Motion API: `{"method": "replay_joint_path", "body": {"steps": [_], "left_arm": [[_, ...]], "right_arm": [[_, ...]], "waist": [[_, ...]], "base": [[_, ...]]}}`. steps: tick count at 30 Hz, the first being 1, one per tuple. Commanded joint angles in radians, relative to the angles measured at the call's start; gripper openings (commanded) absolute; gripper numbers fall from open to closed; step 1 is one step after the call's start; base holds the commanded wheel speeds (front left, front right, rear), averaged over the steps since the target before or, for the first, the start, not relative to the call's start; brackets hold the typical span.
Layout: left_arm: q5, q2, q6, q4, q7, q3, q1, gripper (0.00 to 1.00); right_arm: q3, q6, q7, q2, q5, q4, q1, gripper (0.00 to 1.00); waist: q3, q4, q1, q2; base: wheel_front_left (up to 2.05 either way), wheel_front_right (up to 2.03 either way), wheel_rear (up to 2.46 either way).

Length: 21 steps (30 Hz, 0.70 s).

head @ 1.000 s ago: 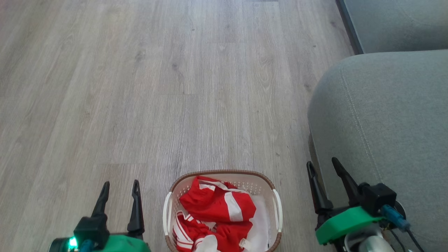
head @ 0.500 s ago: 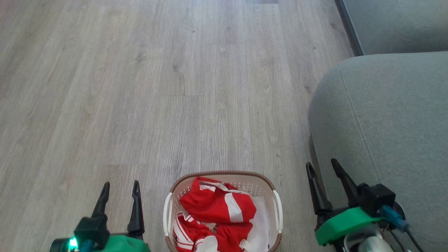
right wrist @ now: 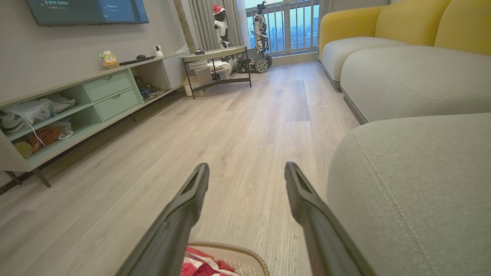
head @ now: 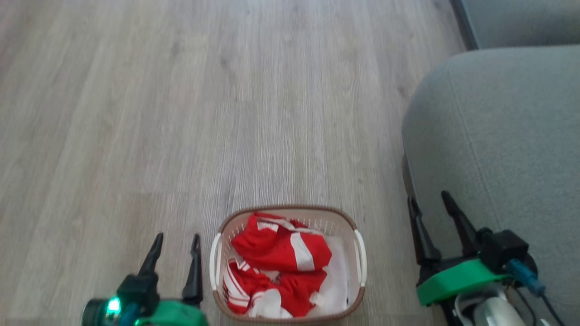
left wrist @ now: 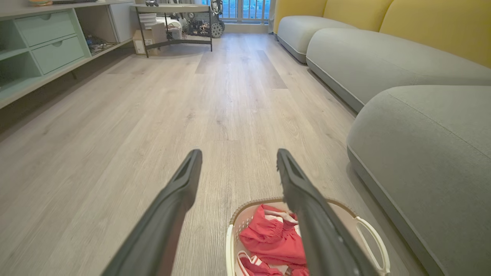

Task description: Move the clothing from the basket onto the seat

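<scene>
The white basket [head: 359, 253] with a brown rim stands on the wood floor at the bottom centre of the head view, filled with red and white clothing [head: 281, 253]. The grey-green seat [head: 498, 136] bulks up to its right. My left gripper [head: 176, 242] hangs open just left of the basket, empty. My right gripper [head: 430, 203] is open and empty too, right of the basket at the seat's edge. In the left wrist view the basket [left wrist: 234, 226] and clothing [left wrist: 268, 237] lie below the left gripper [left wrist: 238, 157]. The right gripper [right wrist: 245, 170] has the basket [right wrist: 245, 253] under it and the seat [right wrist: 414, 184] to its right.
Light wood floor [head: 181, 113] stretches ahead. Another sofa cushion [head: 521, 18] lies beyond the seat, with yellow backrests [right wrist: 422, 23]. A low shelf unit [right wrist: 76, 107], a small table [right wrist: 215, 57] and robot figures [right wrist: 261, 34] stand across the room.
The head camera has tilted down and shifted, so the basket sits higher in the picture and more of it shows. Both grippers stay open; the basket and clothing lie as before.
</scene>
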Motion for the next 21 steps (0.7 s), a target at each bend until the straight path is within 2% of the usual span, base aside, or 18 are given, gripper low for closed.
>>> {"method": "replay_joint_path", "body": {"steps": [1, 7, 21], "left_arm": [[0.012, 0.005, -0.009, -0.007, -0.014, 0.011, -0.092, 1.0], [0.035, 0.005, -0.035, 0.124, -0.014, -0.05, -0.214, 1.0], [0.072, 0.005, -0.051, 0.469, -0.014, -0.151, -0.518, 1.0]], "right_arm": [[0.01, 0.0, -0.013, -0.012, -0.017, -0.052, -0.052, 1.0], [-0.026, 0.0, -0.013, -0.012, -0.04, -0.103, -0.12, 1.0], [-0.099, 0.0, -0.013, -0.012, -0.054, -0.21, -0.291, 1.0]], "waist": [[0.054, -0.002, 0.0, 0.0], [0.194, -0.02, 0.0, 0.0], [0.53, -0.118, 0.0, 0.0]], "base": [[0.0, 0.0, 0.0], [0.0, 0.0, 0.0], [0.0, 0.0, 0.0]]}}
